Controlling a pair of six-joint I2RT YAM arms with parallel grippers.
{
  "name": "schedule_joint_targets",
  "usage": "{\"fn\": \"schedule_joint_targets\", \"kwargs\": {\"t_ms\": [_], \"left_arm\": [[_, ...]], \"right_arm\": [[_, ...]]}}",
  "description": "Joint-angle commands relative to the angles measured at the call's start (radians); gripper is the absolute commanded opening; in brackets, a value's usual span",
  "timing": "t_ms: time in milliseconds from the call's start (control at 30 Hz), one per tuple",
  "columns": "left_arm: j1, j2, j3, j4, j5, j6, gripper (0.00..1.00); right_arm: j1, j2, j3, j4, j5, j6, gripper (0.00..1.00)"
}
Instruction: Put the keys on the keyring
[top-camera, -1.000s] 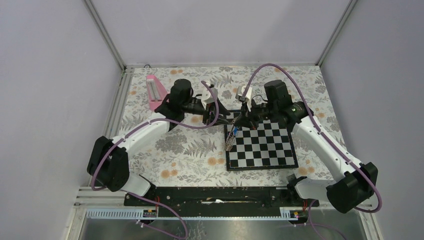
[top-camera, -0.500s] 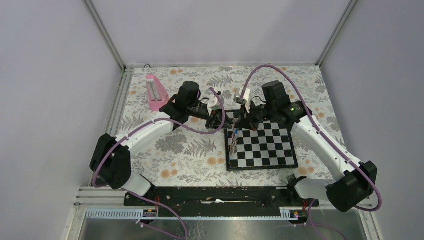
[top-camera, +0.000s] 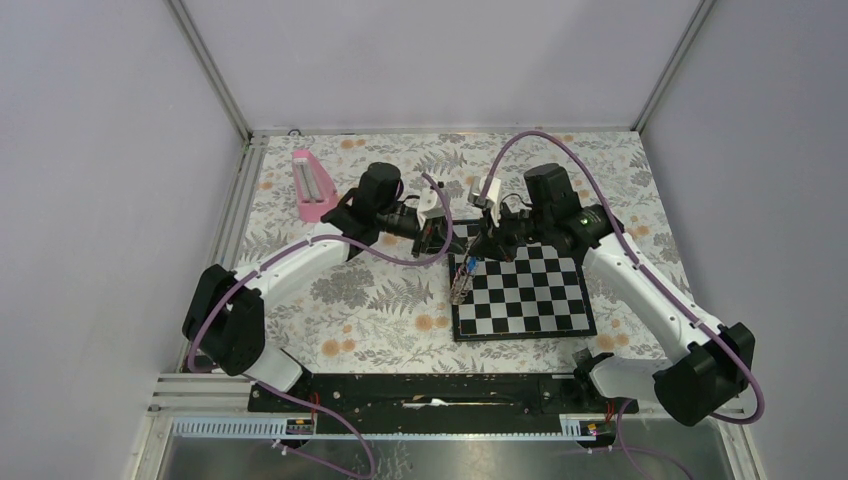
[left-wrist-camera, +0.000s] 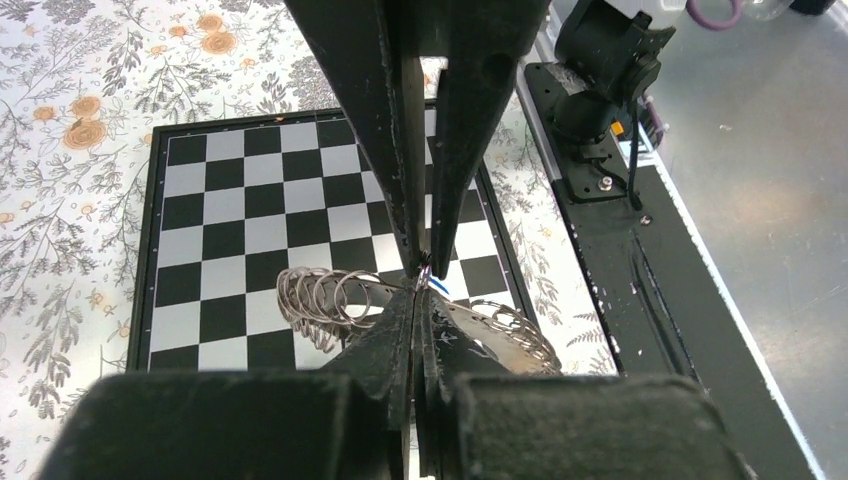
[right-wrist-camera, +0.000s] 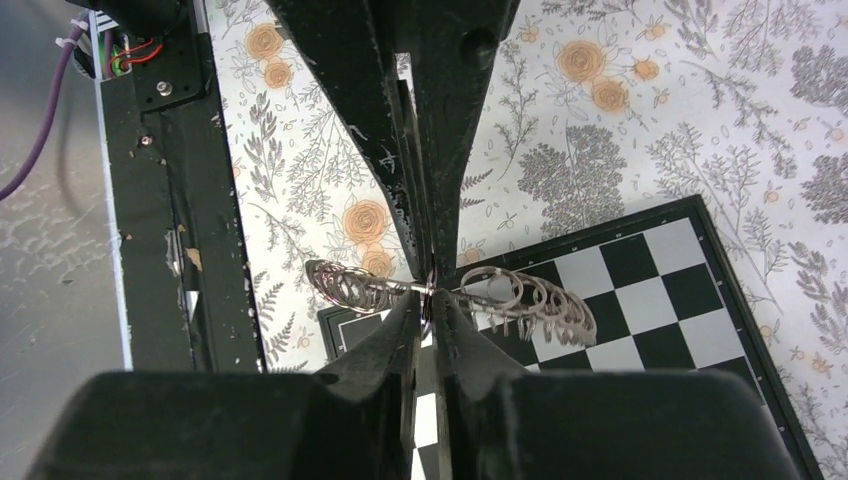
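Observation:
The keyring (top-camera: 460, 284) hangs on edge over the chessboard's far left corner, carrying several small wire loops (left-wrist-camera: 325, 296) on its band (right-wrist-camera: 535, 302). My left gripper (left-wrist-camera: 420, 291) comes in from the left and is shut on the band's top. My right gripper (right-wrist-camera: 427, 297) meets it tip to tip from the right, its fingers pinched on the same stretch of band with only a sliver between them. The blue-headed key (top-camera: 468, 265) dangles just below the fingertips, and only a thin blue edge (left-wrist-camera: 437, 287) shows in the left wrist view.
A black-and-white chessboard (top-camera: 530, 295) lies right of centre on the floral cloth. A pink wedge-shaped object (top-camera: 313, 185) rests at the far left. The black base rail (top-camera: 430, 390) runs along the near edge, with metal frame posts at the back corners.
My left gripper has closed on the keyring. The right gripper has stayed in place with the ring, its fingers easing very slightly.

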Motion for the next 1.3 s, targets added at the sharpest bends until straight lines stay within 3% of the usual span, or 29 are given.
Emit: {"fn": "schedule_joint_targets", "kwargs": {"t_ms": [0,133,267,367,533,767,833,1267], "left_arm": [[-0.005,-0.024,-0.001,0.185,-0.019,-0.181,0.0],[-0.005,-0.05,-0.014,0.212,-0.131,-0.358,0.0],[-0.001,-0.083,-0.017,0.189,-0.183,-0.434,0.0],[0.0,-0.112,-0.039,0.202,-0.172,-0.43,0.0],[0.009,-0.132,-0.069,0.277,-0.134,-0.491,0.0],[0.051,-0.122,-0.217,0.825,-0.101,-0.954,0.0],[0.063,-0.117,-0.237,0.897,-0.108,-1.007,0.0],[0.073,-0.123,-0.269,0.96,-0.093,-1.043,0.0]], "right_arm": [[0.01,-0.064,-0.041,0.129,-0.003,0.049,0.21],[0.007,-0.095,-0.04,0.158,0.031,0.082,0.38],[-0.004,-0.111,-0.024,0.169,0.036,0.111,0.56],[-0.02,-0.128,-0.018,0.192,0.029,0.142,0.6],[-0.043,-0.133,0.014,0.203,0.022,0.188,0.61],[-0.051,-0.115,0.066,0.189,-0.05,0.22,0.55],[-0.052,-0.113,0.077,0.181,-0.072,0.222,0.53],[-0.055,-0.118,0.027,0.177,-0.078,0.132,0.42]]}}
